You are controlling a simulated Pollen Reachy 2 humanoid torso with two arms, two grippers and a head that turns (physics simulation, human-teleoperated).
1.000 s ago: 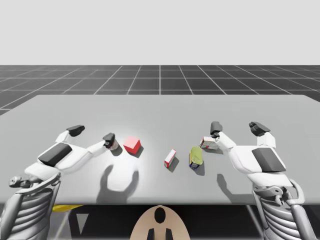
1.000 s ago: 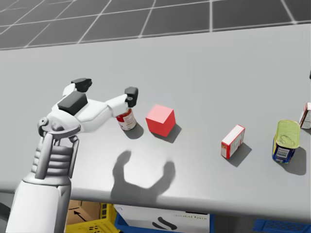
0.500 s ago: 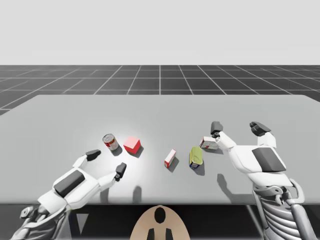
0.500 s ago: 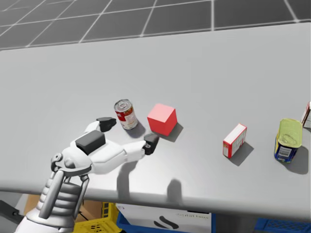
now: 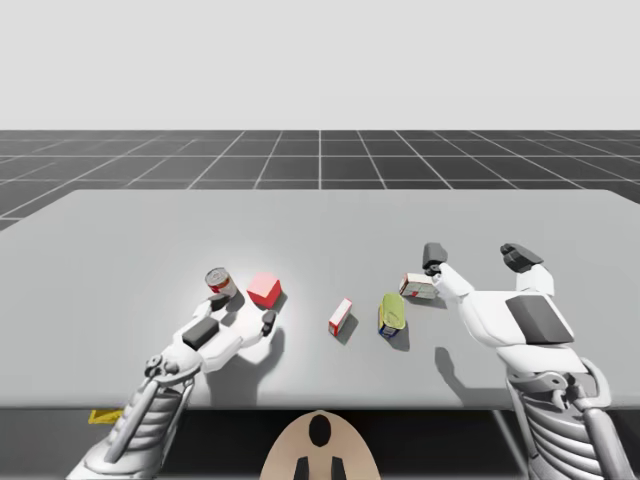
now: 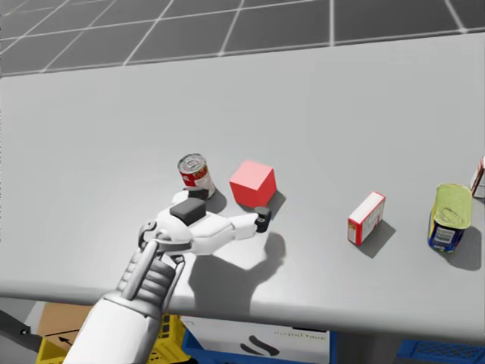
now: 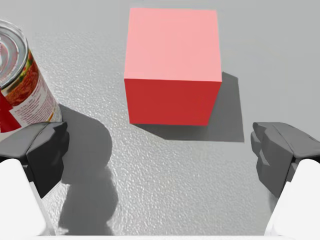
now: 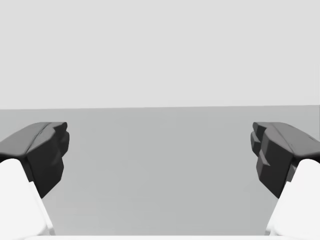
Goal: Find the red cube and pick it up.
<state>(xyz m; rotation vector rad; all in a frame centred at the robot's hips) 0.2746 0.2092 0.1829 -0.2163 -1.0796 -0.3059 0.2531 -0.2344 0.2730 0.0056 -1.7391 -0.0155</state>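
The red cube (image 5: 264,290) (image 6: 251,183) rests on the grey table (image 5: 320,220), next to an upright red-and-white can (image 5: 220,283) (image 6: 195,176). My left gripper (image 5: 244,311) (image 6: 230,207) lies low on the table just short of the cube, open. In the left wrist view the cube (image 7: 172,67) stands a little ahead of the gripper (image 7: 160,155), centred between the spread fingers and touching neither. The can (image 7: 22,80) is beside one finger. My right gripper (image 5: 476,256) (image 8: 160,150) hovers open at the right, holding nothing.
A small red-and-white box (image 5: 340,316) (image 6: 364,219) and a yellow-topped blue tin (image 5: 391,313) (image 6: 447,218) lie right of the cube. Another red-and-white box (image 5: 417,287) sits under my right gripper's left finger. The table's near edge runs just behind my left wrist.
My left arm drew back from beside the can towards the table's near edge, then came forward low. Its open gripper now faces the cube. The right arm has not moved.
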